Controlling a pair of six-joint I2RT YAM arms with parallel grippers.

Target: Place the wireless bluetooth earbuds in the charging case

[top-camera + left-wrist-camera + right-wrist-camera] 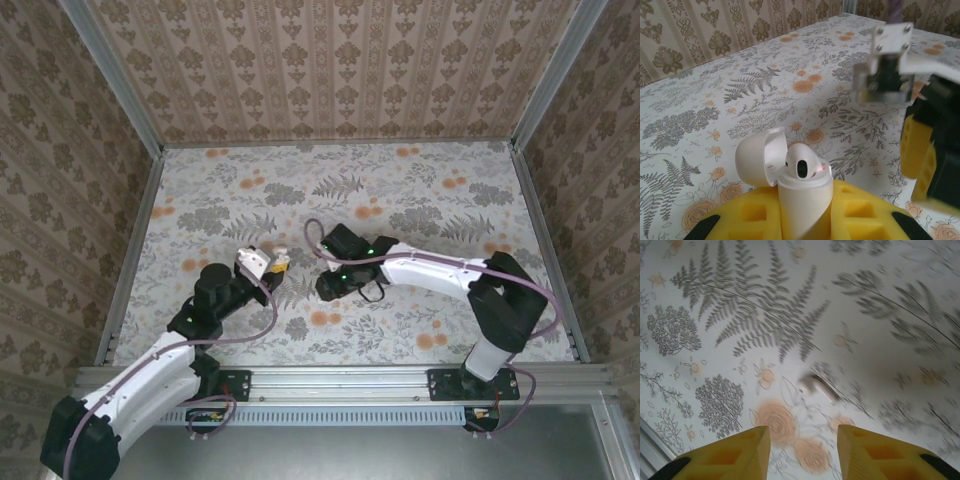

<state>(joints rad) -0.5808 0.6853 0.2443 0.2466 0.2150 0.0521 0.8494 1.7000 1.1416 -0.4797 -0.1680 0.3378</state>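
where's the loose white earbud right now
In the right wrist view the white earbud lies, blurred, on the floral table, just ahead of the open right end effector.

No legible text, label, brand, number or sign found in any view, only floral and fern patterns printed on the table covering (400, 200), damask motifs on the walls (340, 70)

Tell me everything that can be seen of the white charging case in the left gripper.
The charging case is small, white and glossy, like plastic. Its rounded lid is swung open to the left. One white earbud sits in the body, with a dark oval spot and a small red glow beside it. The case stands roughly upright, clamped between the yellow fingers of the left gripper.
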